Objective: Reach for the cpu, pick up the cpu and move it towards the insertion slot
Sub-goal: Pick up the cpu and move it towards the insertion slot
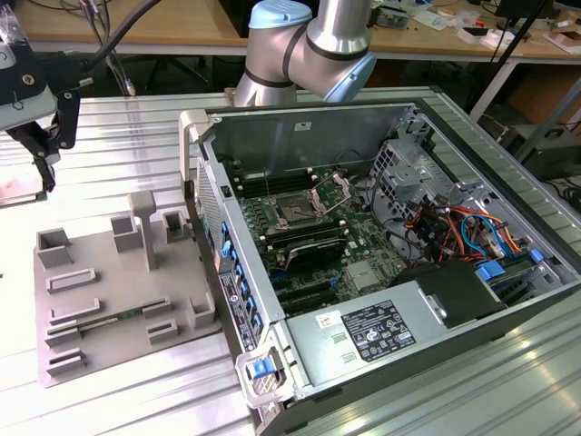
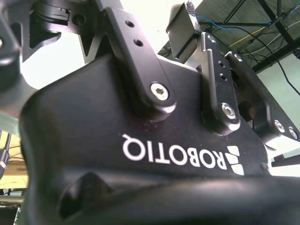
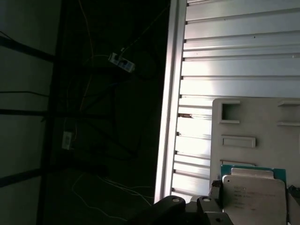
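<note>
Item: cpu, clamped flat btw fingers, lid up, held over grey tray at exterior view's left. Level hold prob. suits flat drop-in. Insertion slot: well apart, bracket looks up.

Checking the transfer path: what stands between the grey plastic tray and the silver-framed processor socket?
Exterior view: the computer case's metal side wall with blue tabs, then long black memory slots, separate the grey tray from the socket.

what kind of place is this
Probably a robotics lab: a silver and blue robot arm, an open grey metal computer case on a ribbed aluminium table, and cluttered wooden workbenches behind.
</note>
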Available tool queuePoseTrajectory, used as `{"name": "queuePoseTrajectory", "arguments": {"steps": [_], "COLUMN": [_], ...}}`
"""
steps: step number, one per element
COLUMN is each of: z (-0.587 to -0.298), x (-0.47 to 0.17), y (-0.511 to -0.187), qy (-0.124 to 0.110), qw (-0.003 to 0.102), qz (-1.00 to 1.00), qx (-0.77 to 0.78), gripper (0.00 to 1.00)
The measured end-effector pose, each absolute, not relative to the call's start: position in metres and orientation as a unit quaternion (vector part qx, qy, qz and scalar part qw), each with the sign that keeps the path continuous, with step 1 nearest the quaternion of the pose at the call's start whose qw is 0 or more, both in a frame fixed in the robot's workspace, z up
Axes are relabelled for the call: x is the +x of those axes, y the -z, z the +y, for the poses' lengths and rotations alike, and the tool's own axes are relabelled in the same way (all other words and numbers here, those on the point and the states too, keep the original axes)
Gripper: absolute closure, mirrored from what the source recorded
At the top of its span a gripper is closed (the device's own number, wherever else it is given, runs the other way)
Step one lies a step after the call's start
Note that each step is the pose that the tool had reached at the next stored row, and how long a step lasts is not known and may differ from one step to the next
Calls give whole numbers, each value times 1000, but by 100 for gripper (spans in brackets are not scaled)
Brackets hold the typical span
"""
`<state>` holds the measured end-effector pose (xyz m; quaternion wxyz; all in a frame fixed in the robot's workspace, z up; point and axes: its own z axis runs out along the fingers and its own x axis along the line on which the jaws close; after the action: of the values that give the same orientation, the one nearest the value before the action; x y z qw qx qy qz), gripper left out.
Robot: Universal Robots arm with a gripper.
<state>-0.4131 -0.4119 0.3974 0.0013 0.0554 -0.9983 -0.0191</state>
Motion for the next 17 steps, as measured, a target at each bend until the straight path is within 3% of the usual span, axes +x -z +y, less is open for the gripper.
{"name": "queuePoseTrajectory", "arguments": {"steps": [17], "z": [-412], "x": [-405], "y": [-399], "qy": [19], "qw": [1], "qz": [-998], "qx": [55], "gripper": [45]}}
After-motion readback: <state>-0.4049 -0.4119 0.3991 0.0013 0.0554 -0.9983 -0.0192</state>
